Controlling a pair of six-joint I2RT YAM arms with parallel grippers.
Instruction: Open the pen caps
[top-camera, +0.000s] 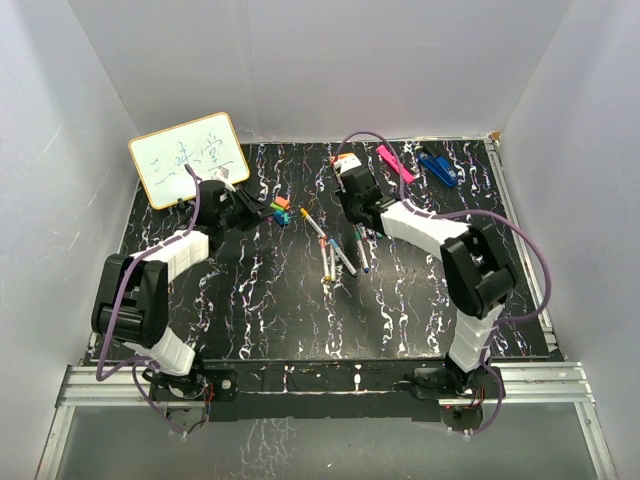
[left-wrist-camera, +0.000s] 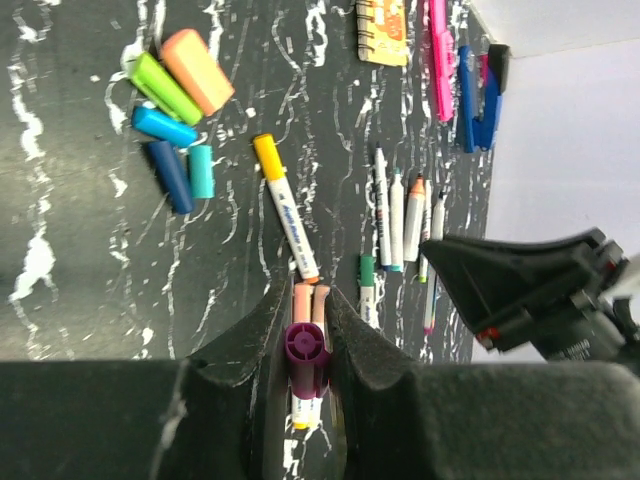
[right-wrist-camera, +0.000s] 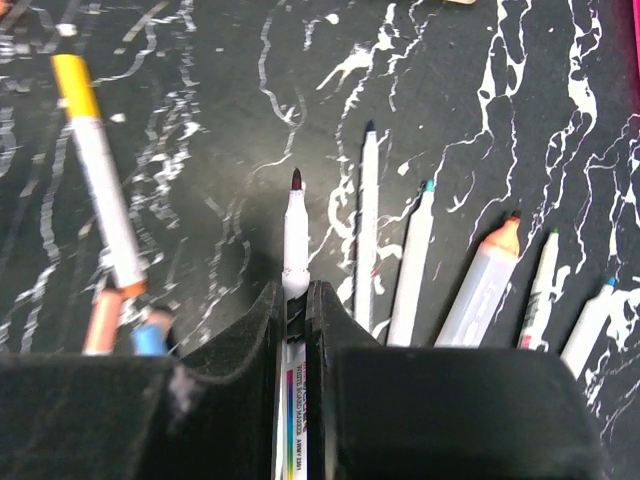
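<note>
My left gripper (top-camera: 248, 207) (left-wrist-camera: 308, 300) is shut on a purple pen cap (left-wrist-camera: 305, 352), held above the table. My right gripper (top-camera: 351, 195) (right-wrist-camera: 296, 290) is shut on a white pen (right-wrist-camera: 295, 235) with its dark purple tip bare and pointing away. Loose caps (left-wrist-camera: 175, 110) in orange, green, blue and teal lie together, also seen from above (top-camera: 281, 210). A yellow-capped pen (left-wrist-camera: 285, 210) (right-wrist-camera: 98, 170) lies alone. Several uncapped pens (right-wrist-camera: 420, 260) (left-wrist-camera: 400, 215) lie side by side, seen from above too (top-camera: 340, 252). Two peach-ended pens (left-wrist-camera: 310, 300) lie under my left fingers.
A small whiteboard (top-camera: 188, 158) leans at the back left. An orange notepad (left-wrist-camera: 383, 30), a pink clip (top-camera: 394, 162) and a blue stapler (top-camera: 437, 167) lie at the back. White walls enclose the black marbled table (top-camera: 260, 310).
</note>
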